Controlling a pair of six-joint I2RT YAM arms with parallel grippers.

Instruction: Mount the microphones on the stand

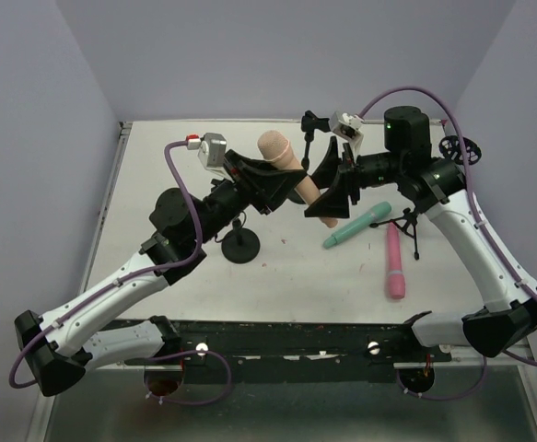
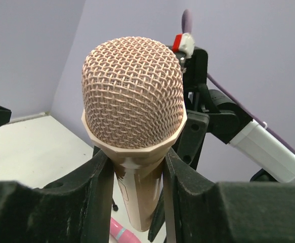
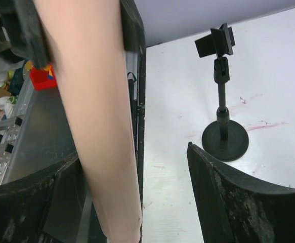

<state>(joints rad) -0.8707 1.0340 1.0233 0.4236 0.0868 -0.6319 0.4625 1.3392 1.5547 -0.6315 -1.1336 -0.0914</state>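
1. From above, my left pincer (image 1: 282, 180) gripped the peach microphone (image 1: 274, 147) just below its head and held it tilted above the table (image 1: 157, 184). My right pincer (image 1: 338, 197) stood wide around the microphone's tail end. The teal microphone (image 1: 356, 226) and the pink microphone (image 1: 394, 262) lay on the table to the right, close together, beside a tripod stand (image 1: 412, 226). A round-base stand (image 1: 240, 244) stood under my left arm.
2. At my left wrist, both fingers of the left pincer (image 2: 137, 174) pressed on the peach microphone (image 2: 132, 101), its mesh head towards the camera. A bit of the pink microphone (image 2: 119, 233) showed below.
3. At my right wrist, the right pincer (image 3: 137, 200) was spread wide. The peach microphone (image 3: 91, 101) ran down close by one finger, with a clear gap to the other. The round-base stand (image 3: 225, 136) stood upright on the table (image 3: 279, 76) beyond.
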